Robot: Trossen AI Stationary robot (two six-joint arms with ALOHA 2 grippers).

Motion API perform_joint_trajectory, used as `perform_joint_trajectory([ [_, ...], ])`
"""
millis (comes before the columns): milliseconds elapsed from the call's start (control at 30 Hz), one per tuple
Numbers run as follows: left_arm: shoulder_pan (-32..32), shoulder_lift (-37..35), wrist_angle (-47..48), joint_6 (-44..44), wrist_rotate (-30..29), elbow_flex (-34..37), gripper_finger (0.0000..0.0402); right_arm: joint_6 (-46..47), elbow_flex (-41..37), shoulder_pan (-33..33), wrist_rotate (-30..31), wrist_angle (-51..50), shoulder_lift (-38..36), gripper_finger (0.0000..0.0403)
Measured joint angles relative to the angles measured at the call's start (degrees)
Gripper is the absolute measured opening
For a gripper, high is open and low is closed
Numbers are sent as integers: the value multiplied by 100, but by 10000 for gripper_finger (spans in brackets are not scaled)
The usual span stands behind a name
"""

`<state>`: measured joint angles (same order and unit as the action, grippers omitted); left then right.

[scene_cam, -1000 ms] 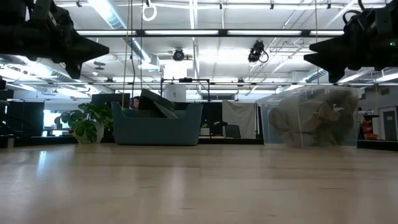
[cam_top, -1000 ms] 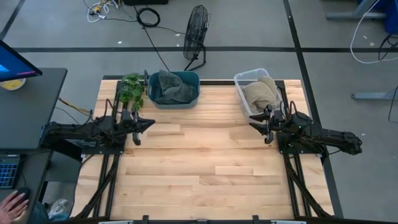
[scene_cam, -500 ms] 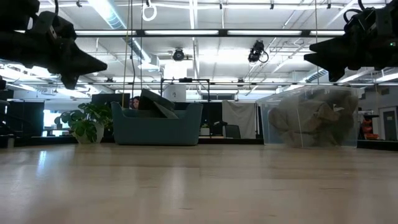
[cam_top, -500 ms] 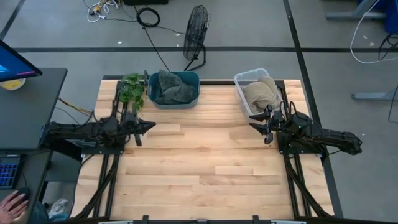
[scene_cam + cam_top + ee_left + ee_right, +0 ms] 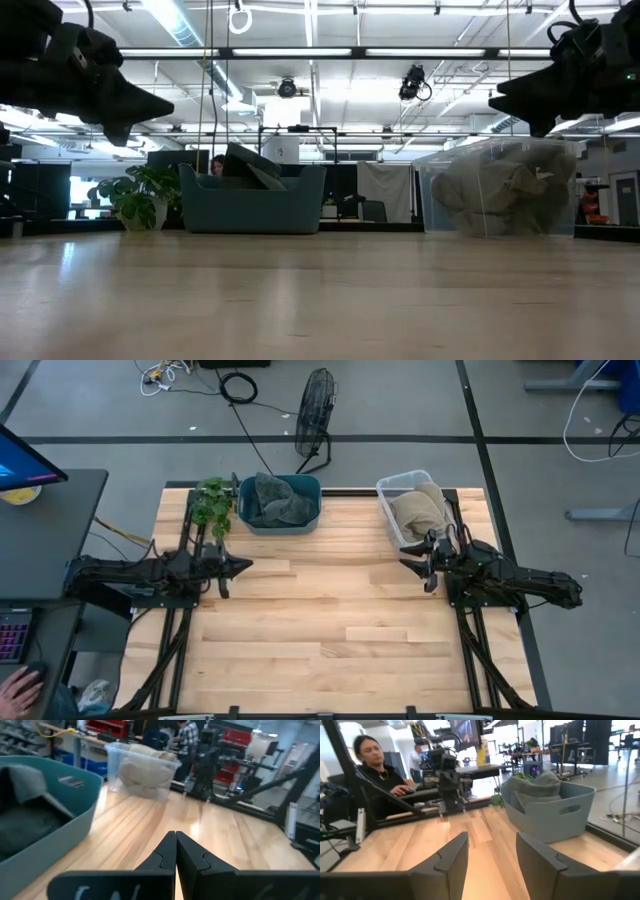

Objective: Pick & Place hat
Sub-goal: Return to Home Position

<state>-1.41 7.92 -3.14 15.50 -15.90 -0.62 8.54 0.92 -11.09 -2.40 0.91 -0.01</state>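
Left claw [image 5: 175, 837] together, right claw [image 5: 492, 839] apart, clearest in wrist views; overhead, beige cloth [image 5: 420, 512] inside transparent bin [image 5: 403, 478].

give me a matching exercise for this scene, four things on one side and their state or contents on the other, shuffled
Column one:
1. left hand
2. right hand
3. teal bin
4. transparent bin

Column two:
a. holds beige cloth
b. shut
c. holds grey cloth
d. open

Pairs: 1-b, 2-d, 3-c, 4-a
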Motion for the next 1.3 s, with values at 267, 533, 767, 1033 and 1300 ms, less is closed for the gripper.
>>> perform_joint_trajectory([
  [267, 0, 161, 46, -31, 140, 0, 5, -1, 4, 0, 149, -51, 0, 168],
  [533, 0, 221, 34, -18, 136, 4, 5, -2, 4, 0, 153, -48, 0, 168],
  [767, 0, 221, -28, -8, 135, 15, 5, -4, 4, 0, 153, -48, 0, 168],
  [1033, 0, 221, -46, 5, 135, 17, 5, -6, 4, 0, 153, -48, 0, 168],
  [1300, 2, 219, -194, 934, -59, 20, 5, -7, 4, 0, 153, -48, 0, 168],
])
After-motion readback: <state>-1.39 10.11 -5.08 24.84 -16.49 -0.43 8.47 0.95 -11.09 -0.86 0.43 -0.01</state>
